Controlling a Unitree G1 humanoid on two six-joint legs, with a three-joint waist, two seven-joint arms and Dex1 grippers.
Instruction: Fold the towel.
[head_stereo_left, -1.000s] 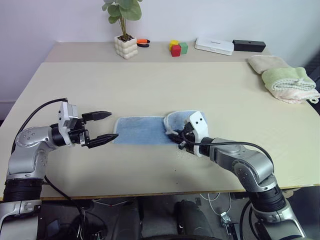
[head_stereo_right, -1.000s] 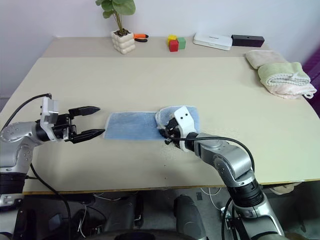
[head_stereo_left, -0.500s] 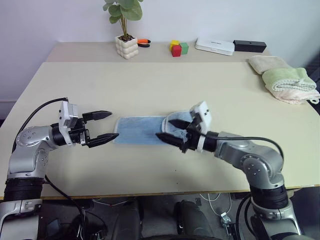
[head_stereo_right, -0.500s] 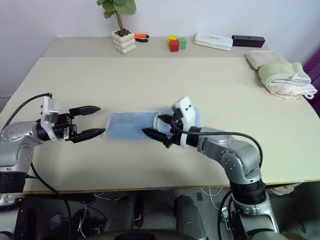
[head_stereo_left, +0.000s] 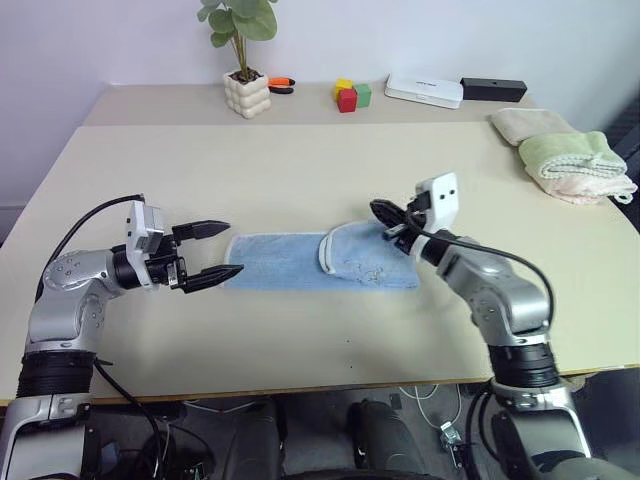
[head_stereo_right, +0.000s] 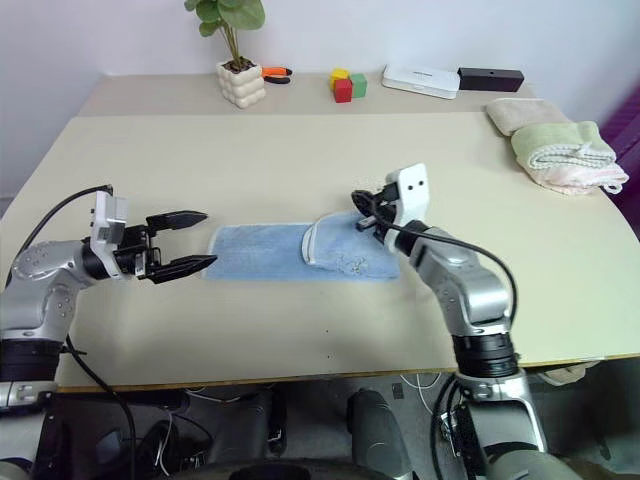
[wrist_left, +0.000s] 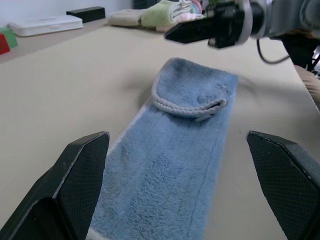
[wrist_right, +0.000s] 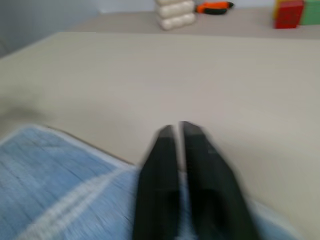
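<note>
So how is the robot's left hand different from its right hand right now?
The left hand has its two black fingers spread wide apart, while the right hand has its fingers pressed together. The left hand sits just off the flat end of the blue towel, while the right hand hovers over the folded-over end. Neither hand is holding anything, and both point inward toward the towel.

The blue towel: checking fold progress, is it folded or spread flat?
Partly folded. The towel has its right end flap turned back over itself; the rest lies flat on the table.
</note>
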